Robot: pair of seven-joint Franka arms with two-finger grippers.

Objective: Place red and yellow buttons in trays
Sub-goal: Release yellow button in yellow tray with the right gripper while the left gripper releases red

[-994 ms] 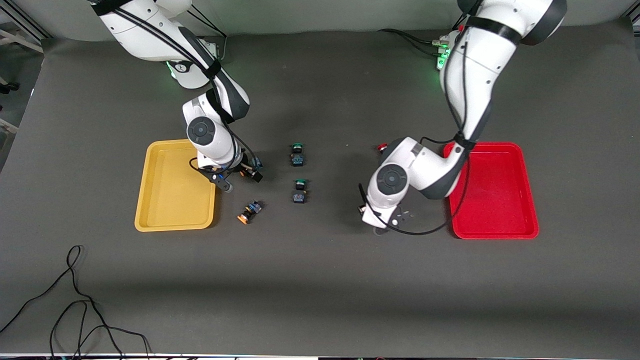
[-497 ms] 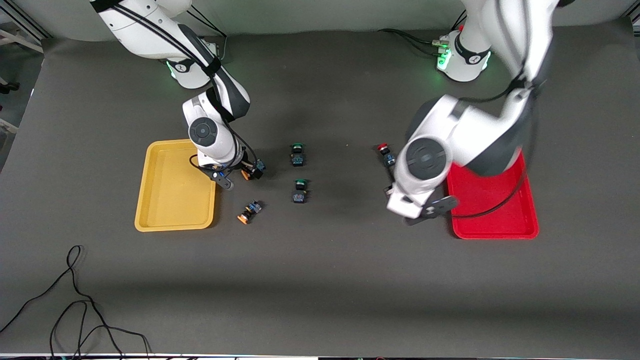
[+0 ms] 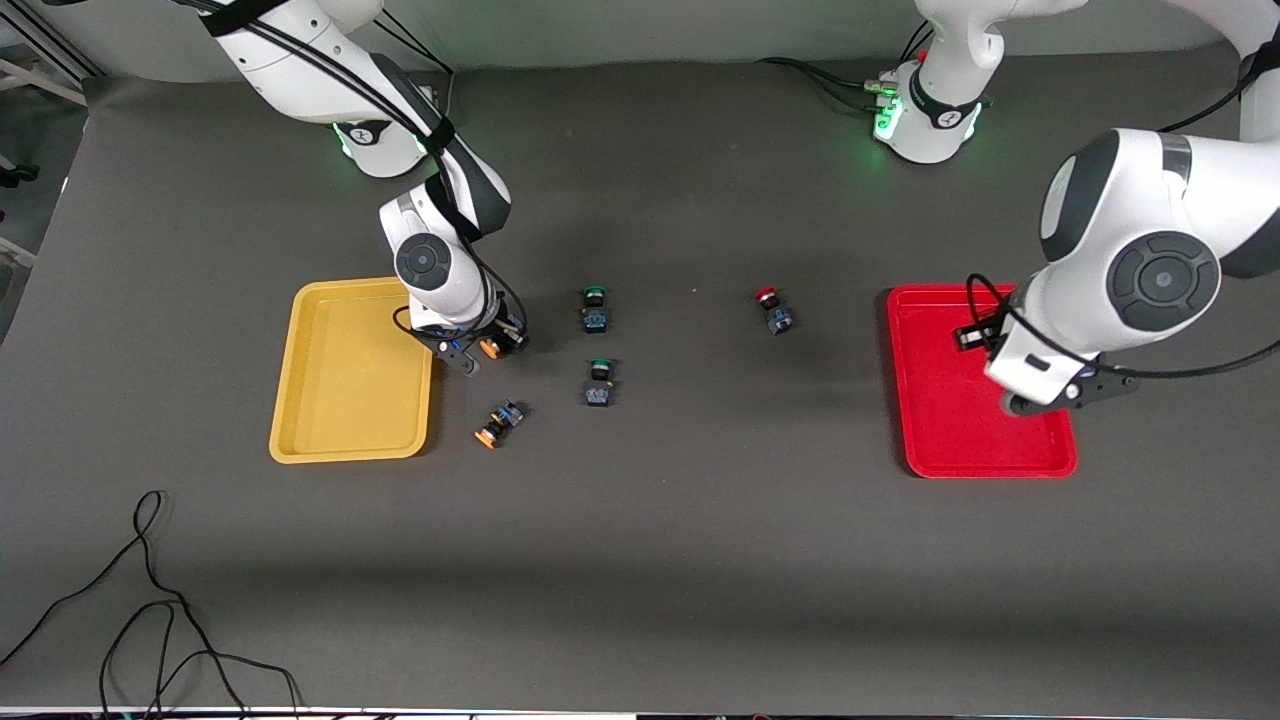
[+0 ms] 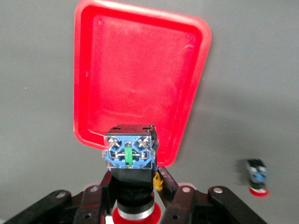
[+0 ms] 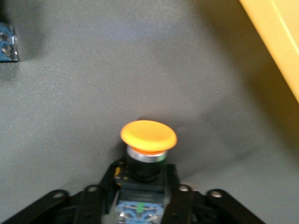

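My left gripper (image 3: 978, 338) is shut on a red-capped button (image 4: 131, 154) and holds it over the red tray (image 3: 950, 420), which also shows in the left wrist view (image 4: 140, 70). My right gripper (image 3: 487, 345) is closing on a yellow-capped button (image 5: 148, 137) just above the mat, beside the yellow tray (image 3: 345, 390), whose rim shows in the right wrist view (image 5: 275, 42). A second red button (image 3: 773, 308) lies on the mat mid-table and shows in the left wrist view (image 4: 256, 177). A second yellow button (image 3: 497, 423) lies on its side near the yellow tray.
Two green-capped buttons (image 3: 595, 308) (image 3: 599, 383) stand mid-table between the trays. A blue button body (image 5: 7, 44) shows at the right wrist view's edge. A loose black cable (image 3: 150, 600) lies on the mat near the front camera, toward the right arm's end.
My left arm has swung from mid-table to above the red tray, carrying the red button. My right gripper has shifted slightly to the yellow button beside the yellow tray.
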